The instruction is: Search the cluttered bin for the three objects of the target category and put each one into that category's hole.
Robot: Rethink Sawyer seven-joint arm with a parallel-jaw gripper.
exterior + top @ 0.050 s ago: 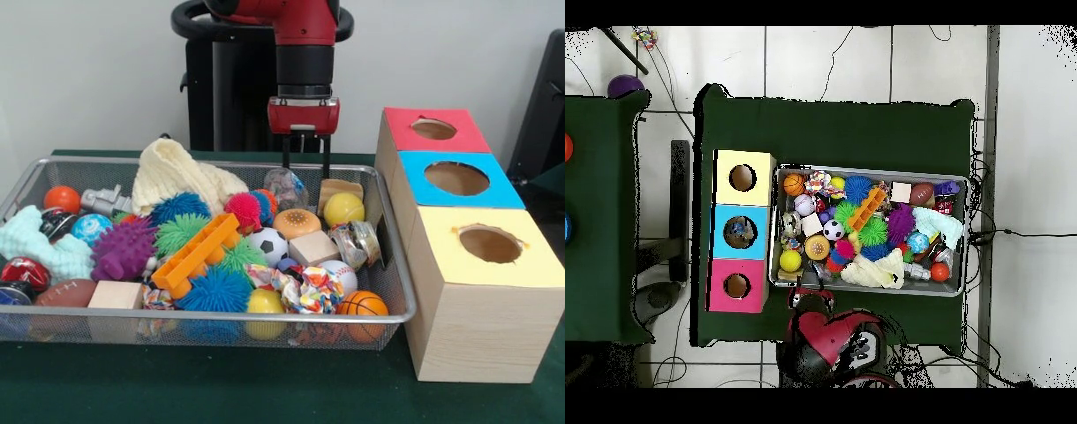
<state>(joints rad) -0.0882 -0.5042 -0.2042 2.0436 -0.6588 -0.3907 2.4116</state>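
Note:
A wire mesh bin [265,315] holds a heap of toys. Among them are a yellow ball [343,208], a small soccer ball [267,245], a mini basketball [363,306], a baseball [338,274], blue spiky balls [214,290], a purple spiky toy [124,249], an orange plastic rack [196,253] and wooden blocks [313,248]. To the right stand three boxes with round holes on top: red [402,124], blue [415,168] and yellow [441,256]. My gripper [306,168] hangs open and empty over the bin's back edge, above a crinkly wrapped item [284,185]. The overhead view shows the gripper [808,296] at the bin's [865,170] lower left corner.
A cream knitted cloth [172,177] is piled at the bin's back. A light blue fuzzy toy [40,243], an orange ball [62,198] and a brown football [66,292] fill the left end. The green table [221,389] extends in front.

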